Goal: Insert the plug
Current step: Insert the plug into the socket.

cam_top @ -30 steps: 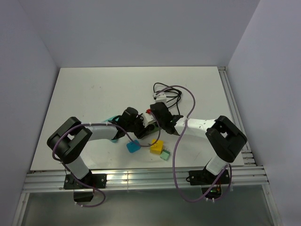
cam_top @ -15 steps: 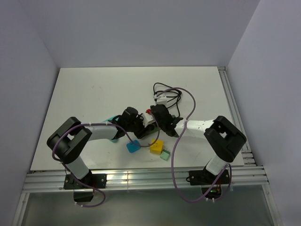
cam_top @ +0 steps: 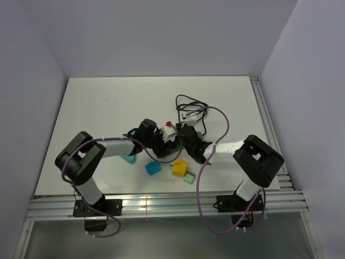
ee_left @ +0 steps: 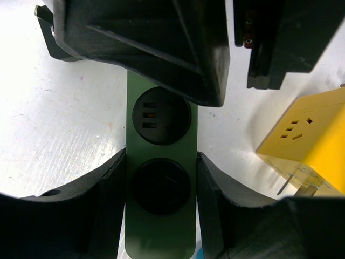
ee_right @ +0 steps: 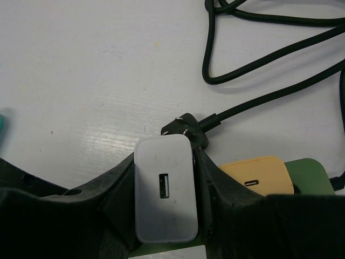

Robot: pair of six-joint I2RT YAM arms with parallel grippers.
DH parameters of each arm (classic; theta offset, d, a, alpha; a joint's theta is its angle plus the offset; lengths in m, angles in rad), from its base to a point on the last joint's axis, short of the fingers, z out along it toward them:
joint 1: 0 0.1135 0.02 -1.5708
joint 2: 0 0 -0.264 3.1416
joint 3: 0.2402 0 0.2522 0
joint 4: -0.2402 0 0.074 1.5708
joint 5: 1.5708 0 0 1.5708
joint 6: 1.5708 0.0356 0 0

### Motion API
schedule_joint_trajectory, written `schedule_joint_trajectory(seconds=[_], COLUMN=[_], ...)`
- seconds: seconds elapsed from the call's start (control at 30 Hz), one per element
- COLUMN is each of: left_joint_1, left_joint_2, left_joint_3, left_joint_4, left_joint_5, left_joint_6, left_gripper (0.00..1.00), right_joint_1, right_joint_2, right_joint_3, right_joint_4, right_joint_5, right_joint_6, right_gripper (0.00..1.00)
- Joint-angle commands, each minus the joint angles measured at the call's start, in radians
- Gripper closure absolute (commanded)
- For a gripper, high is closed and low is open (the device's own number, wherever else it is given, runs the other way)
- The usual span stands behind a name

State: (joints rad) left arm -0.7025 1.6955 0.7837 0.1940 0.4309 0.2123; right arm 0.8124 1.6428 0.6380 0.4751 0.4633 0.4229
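Presently: left gripper [ee_left: 160, 162] clenched on a green power strip [ee_left: 160, 240], one finger on each long side. The strip lies on the white table [cam_top: 102, 108], toward the middle of its near edge. Its two round black sockets [ee_left: 161, 115] show only dark slots; no lettering can be made out.

Right gripper [ee_right: 164, 162] grasps the plug, a white charger [ee_right: 165, 202], by its two sides. The charger's face is plain white apart from one USB slot. A sliver of green shows under its lower edge, so it sits over the strip; cannot tell whether the prongs are in a socket. From the left wrist, the right gripper's black body covers the strip's far end.

A black cable [ee_right: 253, 56] loops toward the table's far right. A yellow adapter [ee_left: 307, 143], with socket slots on its face and metal prongs below, sits just in front of the strip. A blue block [cam_top: 152, 168] and a pale green block [cam_top: 188, 178] lie near the near edge.
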Motion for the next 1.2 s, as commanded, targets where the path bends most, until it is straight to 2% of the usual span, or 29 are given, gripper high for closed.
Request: schedule_joint_trajectory(seconds=[0.0, 0.1, 0.27, 0.4, 0.57, 0.63, 0.77, 1.0, 1.17], left_joint_1=[-0.02, -0.067, -0.087, -0.095, -0.11, -0.109, -0.057, 0.009, 0.018], left_joint_2=[0.004, -0.042, -0.112, -0.16, -0.203, -0.2, -0.102, -0.042, 0.0], left_joint_3=[0.058, 0.022, -0.033, -0.064, -0.09, -0.089, 0.003, 0.02, 0.06], left_joint_4=[0.064, 0.097, 0.156, 0.189, 0.216, 0.216, 0.124, 0.128, 0.084], left_joint_5=[0.102, 0.001, -0.078, -0.083, -0.165, -0.15, 0.082, 0.201, 0.203], left_joint_6=[-0.039, 0.005, 0.015, 0.009, 0.016, -0.002, -0.05, -0.1, -0.088], left_gripper=[1.0, 1.0, 1.0, 1.0, 1.0, 0.99, 1.0, 1.0, 1.0], right_joint_1=[0.037, 0.037, 0.037, 0.047, 0.083, 0.094, 0.122, 0.133, 0.154], right_joint_2=[0.147, 0.196, 0.216, 0.238, 0.288, 0.295, 0.247, 0.23, 0.274], right_joint_3=[-0.101, -0.041, -0.027, -0.066, -0.09, -0.11, -0.19, -0.253, -0.241], right_joint_4=[-0.266, -0.319, -0.337, -0.291, -0.259, -0.244, -0.113, -0.038, -0.045], right_joint_5=[-0.196, -0.195, -0.183, -0.173, -0.129, -0.115, -0.117, -0.097, -0.091], right_joint_6=[0.192, 0.189, 0.188, 0.212, 0.252, 0.267, 0.28, 0.293, 0.289], right_gripper=[1.0, 1.0, 1.0, 1.0, 1.0, 1.0, 1.0, 1.0, 1.0])
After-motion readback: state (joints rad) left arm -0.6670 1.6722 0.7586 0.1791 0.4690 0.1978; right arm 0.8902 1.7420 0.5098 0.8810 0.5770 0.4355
